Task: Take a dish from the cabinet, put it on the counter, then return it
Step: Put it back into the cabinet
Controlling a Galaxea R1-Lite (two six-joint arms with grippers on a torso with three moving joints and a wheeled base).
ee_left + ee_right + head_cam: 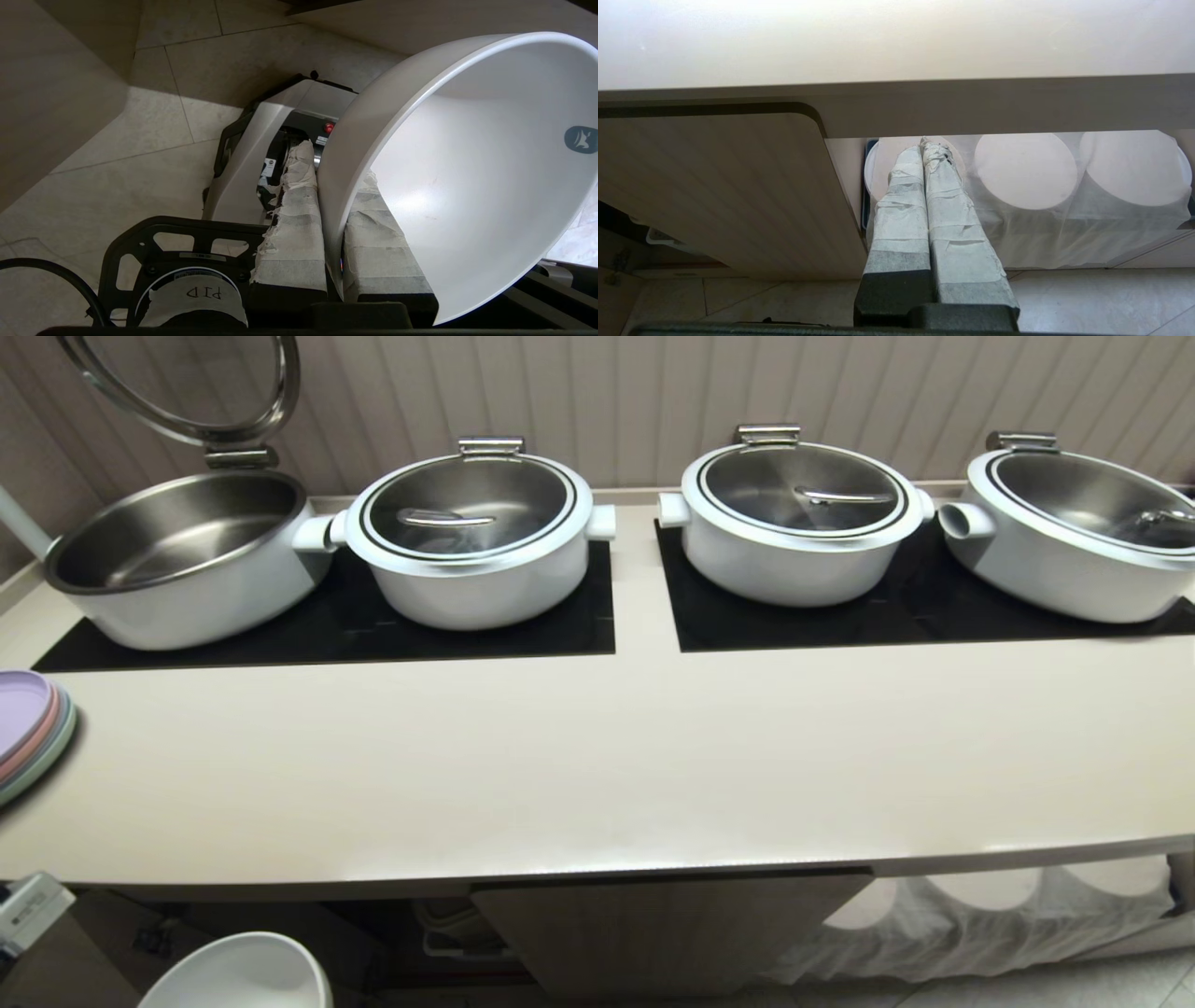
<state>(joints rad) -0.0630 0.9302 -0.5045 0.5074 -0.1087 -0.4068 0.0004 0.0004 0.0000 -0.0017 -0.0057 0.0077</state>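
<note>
Gripping the dish (pixel 467 177) by its rim, left gripper (pixel 334 186) jaws clenched either side of the wall, low before the cabinet (pixel 663 924) and below the surface (pixel 597 765). Readable in left wrist view only: "PID" on a taped label (pixel 203 293); grey logo badge (pixel 580 139) inside the bowl. Head view: just the white rim (pixel 238 971). Right gripper (pixel 924 154) jaws pressed together, empty, pointing at cloth-covered plates (pixel 1024 170).

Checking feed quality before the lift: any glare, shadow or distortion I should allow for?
Head view: counter edge bows, wide-angle; soft sheen on it. Left wrist view: bright patch inside the dish, shadowed floor behind. Right wrist view: counter top washed out white, cabinet door shaded.
</note>
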